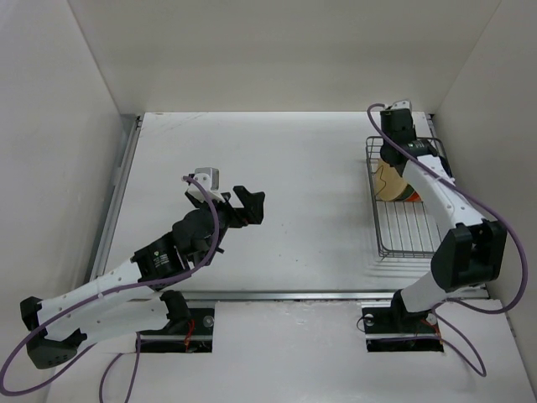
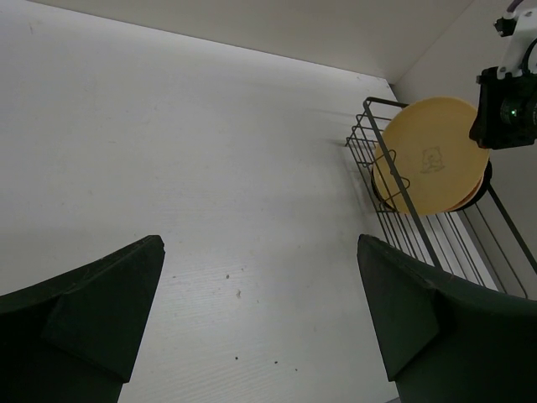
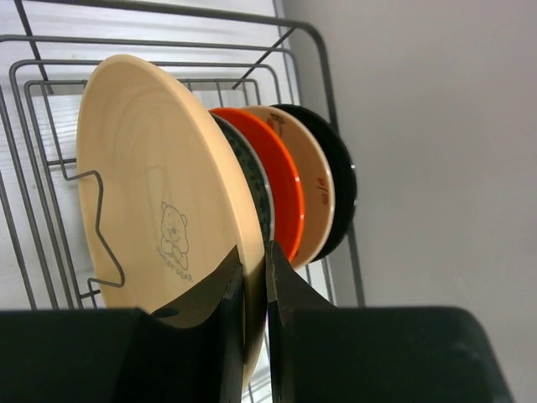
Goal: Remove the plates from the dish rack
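Right pincer [image 3: 254, 273] is pinching narrow on the rim of the peach-tan plate [image 3: 159, 176], which is standing upright at the front of the stack in the dish rack [image 1: 409, 231] by the right wall of the desk [image 1: 310, 193]; judged step: first plate being grasped, none set out yet. Next move is calling for a straight lift clear of the wire bars without dragging the orange-red plate [image 3: 284, 180] and the others just behind. Left pincer [image 1: 245, 205] is hanging wide open over the white desk left of centre, with plain white walls [image 1: 277, 50] closing in the cell on three sides.
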Robot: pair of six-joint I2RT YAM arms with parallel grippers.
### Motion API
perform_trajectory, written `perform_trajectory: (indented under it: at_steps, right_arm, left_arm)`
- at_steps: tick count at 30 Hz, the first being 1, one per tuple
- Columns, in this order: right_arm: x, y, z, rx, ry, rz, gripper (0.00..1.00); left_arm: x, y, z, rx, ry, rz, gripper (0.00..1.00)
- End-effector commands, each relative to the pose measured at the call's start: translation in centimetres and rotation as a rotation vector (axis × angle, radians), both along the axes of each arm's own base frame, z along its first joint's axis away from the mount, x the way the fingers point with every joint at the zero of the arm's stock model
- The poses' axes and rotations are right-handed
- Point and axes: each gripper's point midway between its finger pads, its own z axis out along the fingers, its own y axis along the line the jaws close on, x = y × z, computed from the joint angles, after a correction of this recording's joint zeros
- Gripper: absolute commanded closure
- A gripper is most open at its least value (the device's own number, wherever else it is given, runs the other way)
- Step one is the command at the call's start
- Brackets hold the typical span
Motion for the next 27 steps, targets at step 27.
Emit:
perform_trajectory:
  at_steps: [27]
  right_arm:
    - [-8.9,16.3,13.0,0.63,-0.268,0.844,1.0]
  left_arm:
    - [-0.3,-4.4,1.6,-0.007,-0.077,-0.181,0.0]
